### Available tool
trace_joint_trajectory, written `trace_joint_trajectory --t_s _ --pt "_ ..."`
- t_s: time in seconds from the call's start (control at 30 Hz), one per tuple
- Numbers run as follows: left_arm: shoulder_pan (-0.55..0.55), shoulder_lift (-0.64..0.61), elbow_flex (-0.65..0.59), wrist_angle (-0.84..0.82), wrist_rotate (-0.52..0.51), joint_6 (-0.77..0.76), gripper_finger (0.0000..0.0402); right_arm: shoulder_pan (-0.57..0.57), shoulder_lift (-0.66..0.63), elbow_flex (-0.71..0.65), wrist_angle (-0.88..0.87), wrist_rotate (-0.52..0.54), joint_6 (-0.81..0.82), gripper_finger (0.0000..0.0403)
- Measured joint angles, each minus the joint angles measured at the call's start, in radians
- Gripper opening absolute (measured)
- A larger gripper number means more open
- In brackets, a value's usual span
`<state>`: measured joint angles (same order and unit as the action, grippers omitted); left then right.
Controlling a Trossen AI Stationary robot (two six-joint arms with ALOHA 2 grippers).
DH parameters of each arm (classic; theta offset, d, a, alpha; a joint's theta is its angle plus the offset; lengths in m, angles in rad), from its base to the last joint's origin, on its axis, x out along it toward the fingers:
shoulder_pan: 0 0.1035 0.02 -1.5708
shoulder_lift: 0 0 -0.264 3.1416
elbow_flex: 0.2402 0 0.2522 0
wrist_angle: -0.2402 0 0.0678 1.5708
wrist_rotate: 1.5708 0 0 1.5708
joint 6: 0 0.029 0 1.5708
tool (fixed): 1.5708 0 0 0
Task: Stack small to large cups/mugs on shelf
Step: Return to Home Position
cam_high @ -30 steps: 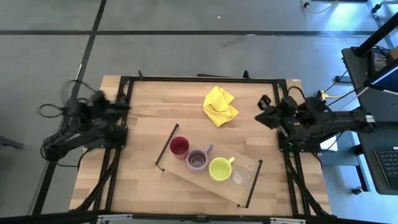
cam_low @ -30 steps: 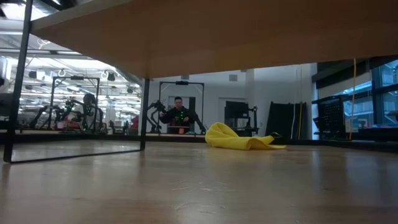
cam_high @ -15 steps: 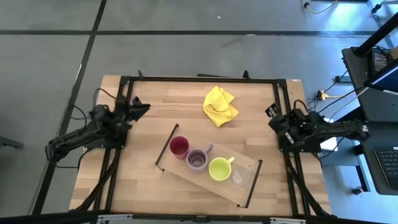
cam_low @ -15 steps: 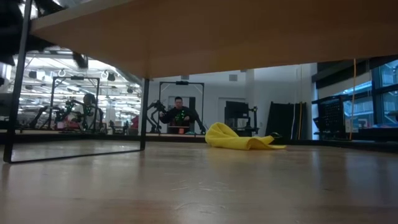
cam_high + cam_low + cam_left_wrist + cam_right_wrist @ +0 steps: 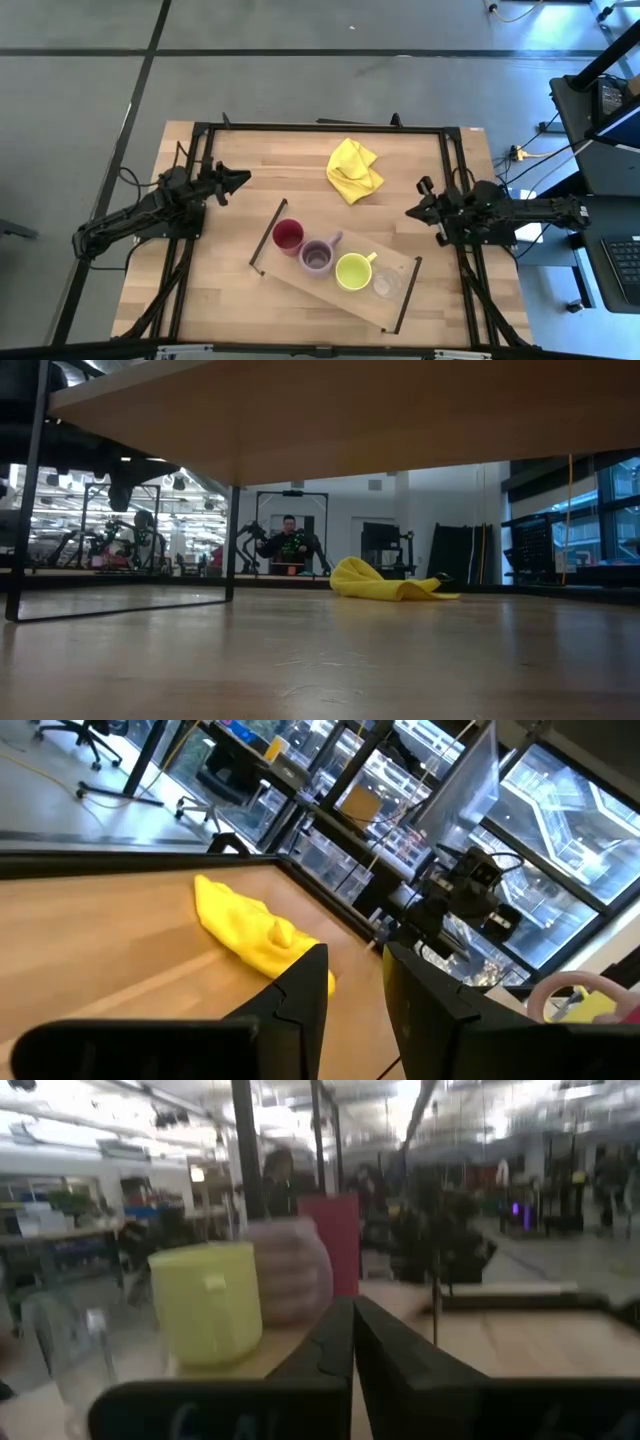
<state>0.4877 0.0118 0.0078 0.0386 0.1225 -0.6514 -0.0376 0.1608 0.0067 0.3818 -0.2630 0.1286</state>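
Now: Home-Return Step, Cups in a Row on the Shelf

**State.** The shelf (image 5: 322, 287) lies diagonally across the near half of the table. On it, from far left to near right, stand the red cup (image 5: 288, 236), purple mug (image 5: 318, 257), yellow mug (image 5: 352, 271) and tumbler (image 5: 385, 286), all upright in one row. A cloth (image 5: 354, 170) lies at the far side, well apart from the shelf.

**Tools.** The left gripper (image 5: 240, 178) is at the left edge of the table, fingers slightly parted and holding nothing. The right gripper (image 5: 412, 210) is at the right edge, near the shelf's right rail, fingers pressed together and holding nothing.

**Procedure (advised).**
1. Draw each arm outward, away from the shelf.
2. Keep the right gripper raised. It sits closest to the rail and the tumbler, so it is the likelier one to knock something.
3. Do not sweep across the cloth.

**Limits of view.**
- The table-height camera shows only the shelf's underside and one rail, not the cups.
- The tumbler, being clear, is hard to make out.
- Whether neighbouring cups touch cannot be told.
- From above, only the rims can be compared, so the size order is not confirmed.
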Motion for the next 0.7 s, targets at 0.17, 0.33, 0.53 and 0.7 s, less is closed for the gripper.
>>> trace_joint_trajectory --t_s 0.17,0.33,0.53,0.7 --pt "0.0 0.001 0.0 -0.002 -0.001 0.0 0.0094 0.0 0.0 0.0 -0.084 0.0 -0.002 0.0014" --pt "0.0 0.001 0.0 -0.001 -0.001 0.0 0.0094 0.0 0.0 0.0 -0.098 0.0 -0.003 0.0014" --pt "0.0 0.001 0.0 -0.001 -0.001 0.0 0.0094 0.0 0.0 0.0 -0.097 0.0 -0.003 0.0014" --pt "0.0 0.001 0.0 -0.001 -0.001 0.0 0.0094 0.0 0.0 0.0 -0.097 0.0 -0.004 0.0014"
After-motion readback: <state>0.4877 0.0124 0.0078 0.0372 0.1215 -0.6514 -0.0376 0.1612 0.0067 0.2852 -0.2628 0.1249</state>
